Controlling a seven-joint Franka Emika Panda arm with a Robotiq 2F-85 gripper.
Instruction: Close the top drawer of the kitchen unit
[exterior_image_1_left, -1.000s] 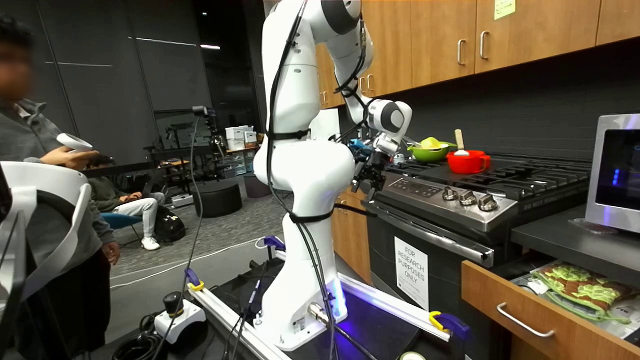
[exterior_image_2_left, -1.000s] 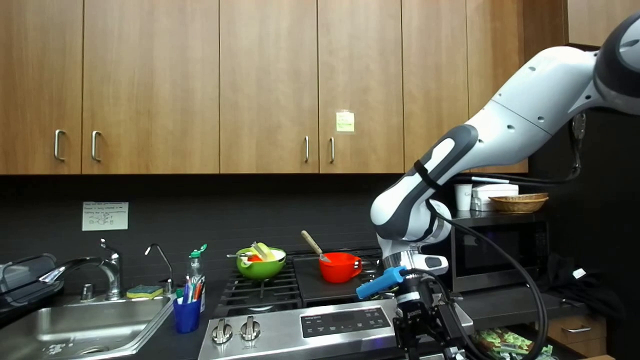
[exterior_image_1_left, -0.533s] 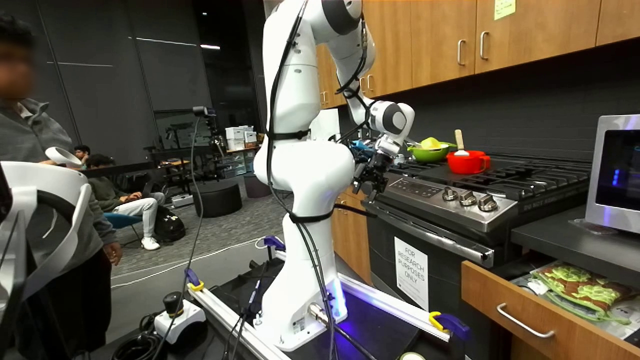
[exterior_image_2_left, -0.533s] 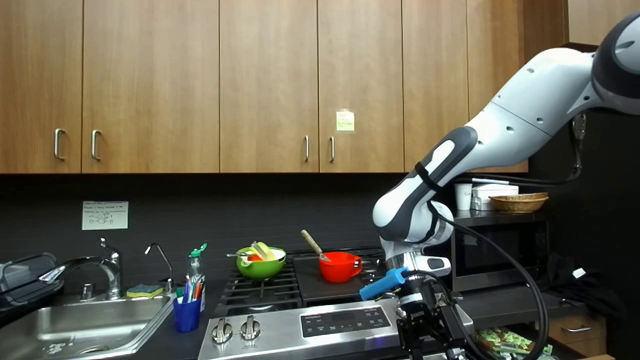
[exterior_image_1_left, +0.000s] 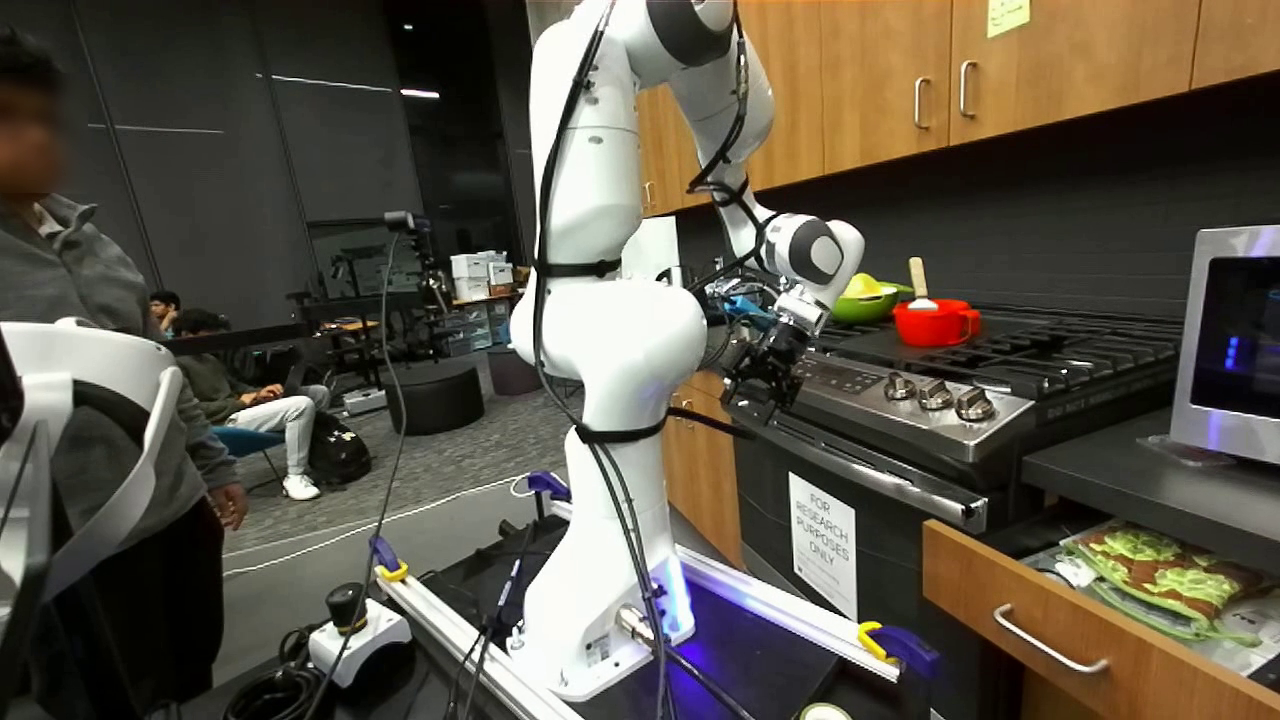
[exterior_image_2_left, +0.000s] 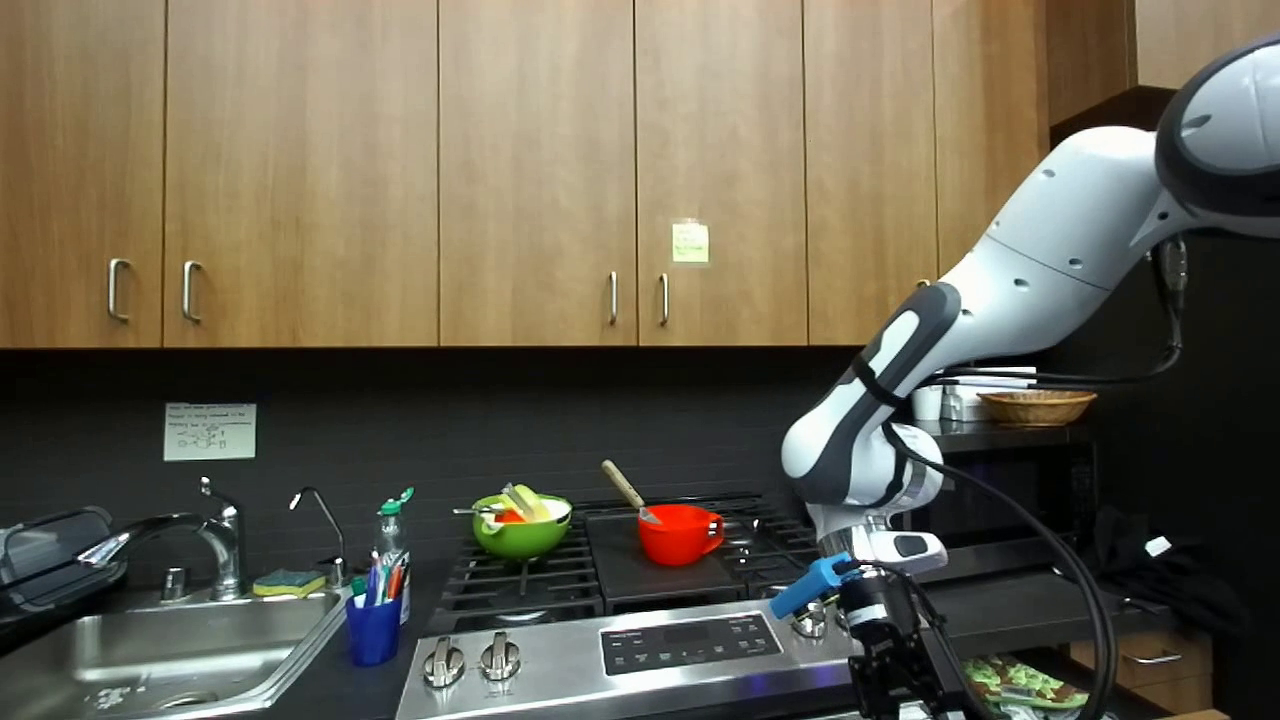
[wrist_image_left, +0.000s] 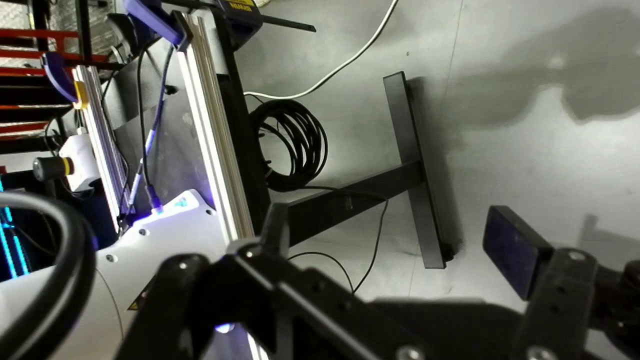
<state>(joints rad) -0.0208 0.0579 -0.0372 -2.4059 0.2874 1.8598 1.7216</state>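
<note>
The top drawer (exterior_image_1_left: 1150, 675) is pulled out, its brown wooden front and silver bar handle (exterior_image_1_left: 1045, 645) showing at the lower right of an exterior view. Inside lies a brown and green patterned pouch (exterior_image_1_left: 1165, 575). Above it is the dark countertop of the kitchen unit (exterior_image_1_left: 1100, 480). In an exterior view only the pouch (exterior_image_2_left: 1030, 682) and part of the drawer's inside show. My gripper (exterior_image_1_left: 752, 402) hangs in front of the stove, higher than the drawer and well apart from it. In the wrist view the gripper (wrist_image_left: 395, 237) is open, fingers wide apart, nothing between them; no drawer appears there.
The steel stove (exterior_image_1_left: 950, 425) with its oven handle (exterior_image_1_left: 860, 468) stands between gripper and drawer. A red pot (exterior_image_1_left: 935, 323) and a green bowl (exterior_image_2_left: 522, 535) rest on it. A clamped rail (exterior_image_1_left: 780, 605) borders the robot's base. A microwave (exterior_image_1_left: 1235, 345) sits on the counter.
The arm and gripper have shifted to the right and slightly down in both exterior views, mostly in the last half second. The drawer has not moved.
</note>
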